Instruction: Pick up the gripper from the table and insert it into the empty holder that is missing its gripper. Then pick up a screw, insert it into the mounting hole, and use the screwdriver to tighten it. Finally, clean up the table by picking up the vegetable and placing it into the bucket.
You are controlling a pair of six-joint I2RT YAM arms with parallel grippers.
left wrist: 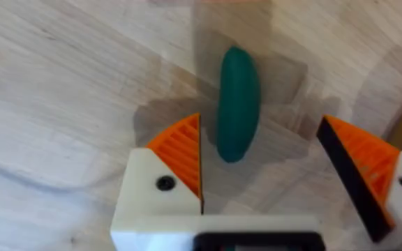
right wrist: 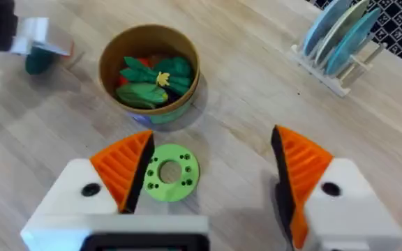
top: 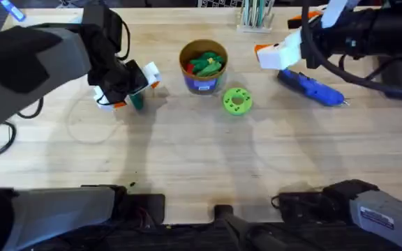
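On the wooden desk (top: 201, 160), the left gripper (left wrist: 260, 164) hovers at far left, jaws wide open astride the dark green vegetable (left wrist: 239, 103), apparently not touching it, while the right gripper (right wrist: 211, 174), jaws also open and empty, hangs right of the toy-filled bucket (top: 203, 66), above the desk.

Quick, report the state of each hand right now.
Left hand: open, holding nothing, fingers straddling the vegetable on the table.
Right hand: open, empty, above the table.

Overhead looks down; right wrist nearer; both share bucket (top: 203, 64).
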